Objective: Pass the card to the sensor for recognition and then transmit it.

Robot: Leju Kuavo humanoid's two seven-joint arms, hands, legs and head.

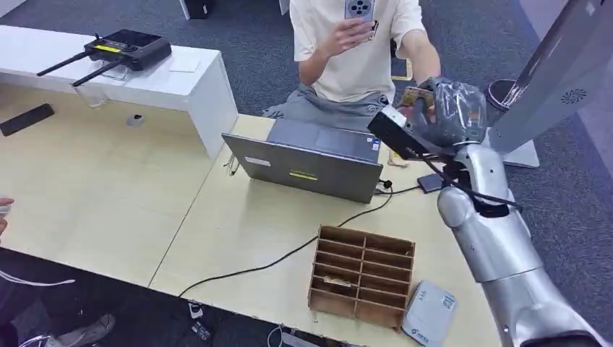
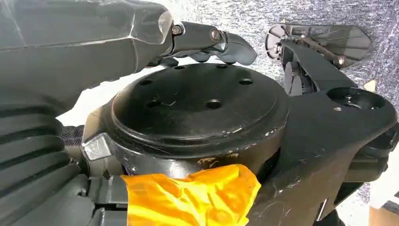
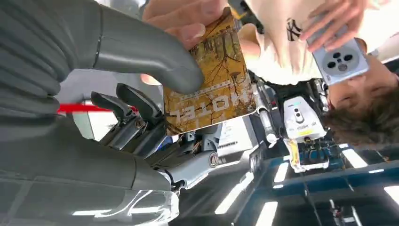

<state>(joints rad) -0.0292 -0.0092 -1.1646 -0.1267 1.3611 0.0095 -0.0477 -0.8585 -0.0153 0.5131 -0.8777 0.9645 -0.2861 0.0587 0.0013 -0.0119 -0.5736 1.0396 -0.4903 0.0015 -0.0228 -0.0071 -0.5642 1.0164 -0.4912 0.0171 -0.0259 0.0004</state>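
Nearest me at five o'clock, a grey box (image 1: 429,314) sits beside the cardboard organizer (image 1: 361,275). Beyond, at one o'clock, my right hand (image 1: 442,110) pinches the card (image 3: 209,80), thumb pressing it, a person's fingers (image 3: 181,16) gripping its far edge. My left hand (image 2: 202,42) hangs with fingers apart.

On the pale wooden table (image 1: 108,188) before me, an open grey laptop (image 1: 314,159) sits near the far edge, a brown cardboard divider box (image 1: 361,275) at the near edge, a small grey-white box (image 1: 430,314) just beside it. A black antennaed controller (image 1: 123,49) rests on the white bench (image 1: 144,83). A seated person in a cream T-shirt (image 1: 354,50) raises a smartphone (image 1: 359,9).
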